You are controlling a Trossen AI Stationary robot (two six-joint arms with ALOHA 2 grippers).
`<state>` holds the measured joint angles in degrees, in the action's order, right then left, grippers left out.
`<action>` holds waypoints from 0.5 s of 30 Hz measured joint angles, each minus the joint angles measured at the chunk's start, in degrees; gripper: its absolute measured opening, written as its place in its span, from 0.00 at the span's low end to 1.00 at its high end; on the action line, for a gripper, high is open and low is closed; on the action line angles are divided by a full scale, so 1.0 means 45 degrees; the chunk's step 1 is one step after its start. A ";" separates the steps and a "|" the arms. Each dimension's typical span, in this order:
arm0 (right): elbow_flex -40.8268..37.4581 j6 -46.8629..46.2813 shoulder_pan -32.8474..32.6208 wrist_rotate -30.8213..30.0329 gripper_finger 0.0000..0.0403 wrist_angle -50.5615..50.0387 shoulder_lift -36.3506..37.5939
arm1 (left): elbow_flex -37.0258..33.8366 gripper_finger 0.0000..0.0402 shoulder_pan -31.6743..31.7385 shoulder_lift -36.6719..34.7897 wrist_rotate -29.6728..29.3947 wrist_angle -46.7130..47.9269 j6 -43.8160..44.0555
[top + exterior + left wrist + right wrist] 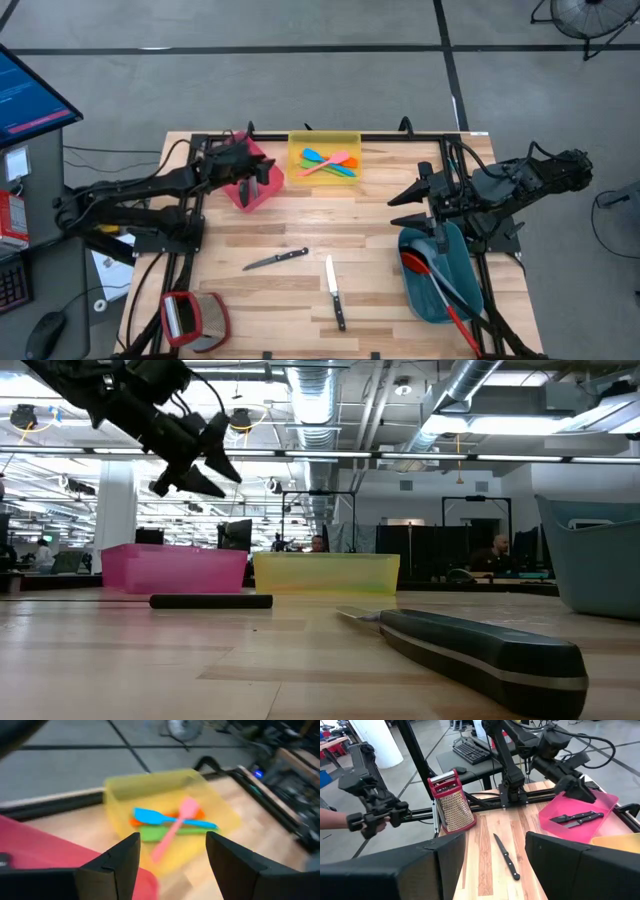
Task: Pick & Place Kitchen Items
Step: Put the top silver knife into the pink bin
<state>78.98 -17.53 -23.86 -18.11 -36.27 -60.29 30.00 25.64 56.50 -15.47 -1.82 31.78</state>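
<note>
My left gripper (250, 183) hovers open and empty over the pink bin (268, 196) at the far left; in the low view it (205, 463) is well above the bin (172, 568). Black-handled knives (577, 817) lie in that bin. The yellow bin (325, 160) holds blue, pink, orange and green spatulas (172, 822). Two knives lie flat on the table, one left of centre (275, 260), one near the front (335, 292). My right gripper (405, 187) is open and empty at the centre right, above the table. The teal bin (440, 275) holds a red spoon and a grey spoon (440, 285).
A red-framed steel grater (190, 318) stands at the table's near left corner. The arms' black frames stand along the far edge and both sides. Bare wood shows between the two knives and the bins. In the right wrist view a person's hand (335, 820) holds a control rig beyond the table.
</note>
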 joint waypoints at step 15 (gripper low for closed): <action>0.0000 -0.0016 0.0279 0.0000 0.50 0.0000 0.0000 | 0.0000 0.53 -0.3850 -0.0055 0.0221 -0.0090 0.0002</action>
<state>78.98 -17.61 -22.60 -18.11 -36.27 -60.29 30.00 8.32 56.25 -14.48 -2.22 31.79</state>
